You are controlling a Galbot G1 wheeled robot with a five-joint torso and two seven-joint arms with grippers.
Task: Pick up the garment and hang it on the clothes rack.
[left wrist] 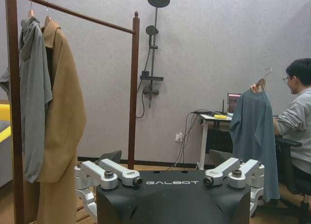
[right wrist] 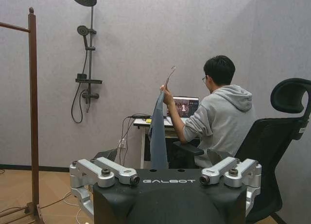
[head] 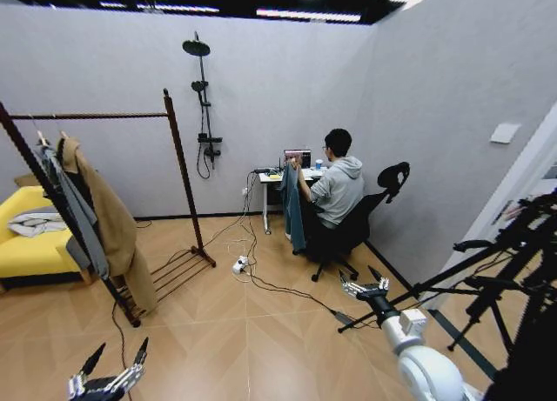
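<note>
The garment [head: 292,205] is hanging from a wooden hanger that a seated person's hand [head: 294,163] is holding up beside a small desk [head: 277,177] at the far wall, well apart from the robot. In the left wrist view the blue cloth [left wrist: 254,136] is draping straight down below the hand [left wrist: 254,88], with the hanger's hook [left wrist: 267,71] sticking up above it; in the right wrist view the garment [right wrist: 158,136] is showing edge-on.

The clothes rack [head: 104,116] is standing to the robot's left, already carrying a tan coat [head: 109,218] and a grey garment [head: 74,210] at its near end, leaving the far part of the bar [left wrist: 92,19] bare.

The left gripper [head: 111,359] is pointing forward with its fingers apart and holding nothing; the right gripper [head: 365,285] is reaching forward, likewise spread and empty.

The robot is holding still, and the next step appears to be closing the distance to take the garment. To do it well, the robot should be aiming the right gripper at the hanger near its hook rather than at the loose cloth, which would likely slip or bunch. It should also be steering around the cables [head: 261,279] trailing across the floor between it and the desk.
</note>
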